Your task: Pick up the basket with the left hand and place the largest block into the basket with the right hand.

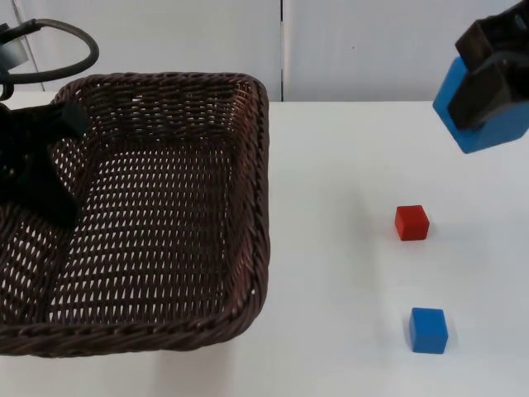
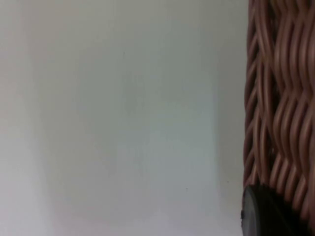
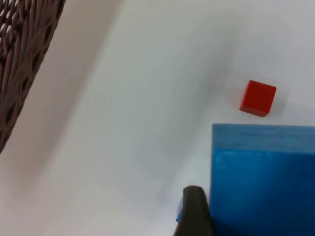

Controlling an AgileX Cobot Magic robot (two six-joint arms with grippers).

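Above the white table (image 1: 347, 165), right gripper (image 1: 488, 83) clamped on large blue block (image 1: 496, 132), held well right of wicker basket (image 1: 165, 215); left gripper (image 1: 37, 178) grips basket's left rim; red cube (image 1: 412, 222), small blue cube (image 1: 428, 330) on table

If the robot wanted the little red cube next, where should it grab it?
Probably from straight above, fingers closing on two opposite flat side faces of the red cube. It sits flat on the white table, well apart from the small blue cube, so every side is free.
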